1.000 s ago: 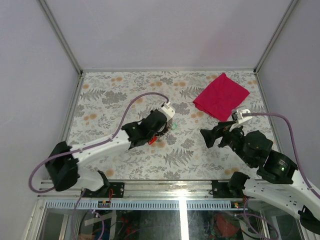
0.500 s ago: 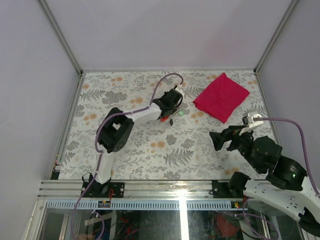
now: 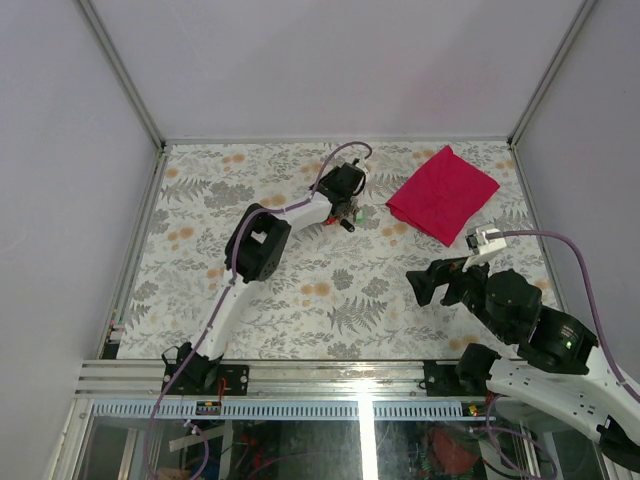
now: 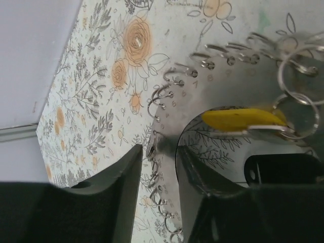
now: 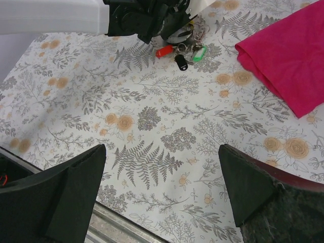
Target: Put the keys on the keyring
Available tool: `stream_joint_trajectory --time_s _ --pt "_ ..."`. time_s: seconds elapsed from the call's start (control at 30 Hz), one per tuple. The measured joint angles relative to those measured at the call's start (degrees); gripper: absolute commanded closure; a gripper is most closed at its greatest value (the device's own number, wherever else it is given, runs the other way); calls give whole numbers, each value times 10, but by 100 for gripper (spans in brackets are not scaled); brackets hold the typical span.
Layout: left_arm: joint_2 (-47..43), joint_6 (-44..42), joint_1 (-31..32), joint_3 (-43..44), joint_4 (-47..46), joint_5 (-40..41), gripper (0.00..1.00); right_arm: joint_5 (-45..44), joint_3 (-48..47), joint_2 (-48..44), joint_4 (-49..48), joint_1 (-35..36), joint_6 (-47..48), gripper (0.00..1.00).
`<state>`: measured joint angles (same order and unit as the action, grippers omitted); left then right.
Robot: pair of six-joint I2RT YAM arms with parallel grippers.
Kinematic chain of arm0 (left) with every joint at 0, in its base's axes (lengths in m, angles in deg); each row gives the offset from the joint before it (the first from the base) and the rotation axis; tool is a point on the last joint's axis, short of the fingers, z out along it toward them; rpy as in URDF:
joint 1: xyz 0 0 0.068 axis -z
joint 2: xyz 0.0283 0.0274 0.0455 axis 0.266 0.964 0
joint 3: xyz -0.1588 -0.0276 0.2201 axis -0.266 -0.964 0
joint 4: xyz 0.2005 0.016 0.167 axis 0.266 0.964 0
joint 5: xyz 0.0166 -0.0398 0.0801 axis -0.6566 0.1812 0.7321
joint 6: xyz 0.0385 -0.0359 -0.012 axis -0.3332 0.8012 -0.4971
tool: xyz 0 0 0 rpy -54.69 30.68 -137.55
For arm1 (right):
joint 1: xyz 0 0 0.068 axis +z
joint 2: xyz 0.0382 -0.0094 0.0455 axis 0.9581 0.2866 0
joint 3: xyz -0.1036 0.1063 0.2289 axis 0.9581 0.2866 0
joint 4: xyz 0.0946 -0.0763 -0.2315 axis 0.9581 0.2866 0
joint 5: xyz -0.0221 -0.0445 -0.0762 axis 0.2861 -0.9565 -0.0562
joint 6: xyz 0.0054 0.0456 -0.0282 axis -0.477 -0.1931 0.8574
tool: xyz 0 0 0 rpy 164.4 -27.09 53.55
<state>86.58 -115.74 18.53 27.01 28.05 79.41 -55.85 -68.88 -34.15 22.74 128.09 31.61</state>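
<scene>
Est.: yellow key (image 4: 238, 117) & red key (image 5: 164, 51) light, stiff, slick metal, so pinch by heads; L tool (image 4: 159, 149) jaws near-together astride chain (image 4: 164, 93), grip unclear; R tool (image 5: 162, 152) wide apart, empty.

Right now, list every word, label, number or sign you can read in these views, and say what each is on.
Small numbers, such as 7 and 8, beside the rings on the round metal key holder.
green tag: face too small to read.
yellow key: plain head, no marking visible.
tablecloth: floral print only, no lettering.
</scene>
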Motion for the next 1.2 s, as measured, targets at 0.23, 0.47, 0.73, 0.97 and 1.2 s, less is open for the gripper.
stream_joint_trajectory --time_s 0.23,0.47,0.73,0.97,1.2 --pt "-45 -9 -3 -31 -12 -2 3 0 1 7 4 0 -12 1" --pt "-214 94 -3 -108 54 -63 0 -24 -18 43 57 0 -30 1" --pt "-476 291 -3 -236 129 -176 0 -30 -60 37 94 0 -57 1" --pt "-733 410 -3 -456 165 -200 0 -35 -59 -35 94 0 -24 1" --pt "-991 473 -3 -583 181 -191 0 -62 -38 -116 80 0 12 1"
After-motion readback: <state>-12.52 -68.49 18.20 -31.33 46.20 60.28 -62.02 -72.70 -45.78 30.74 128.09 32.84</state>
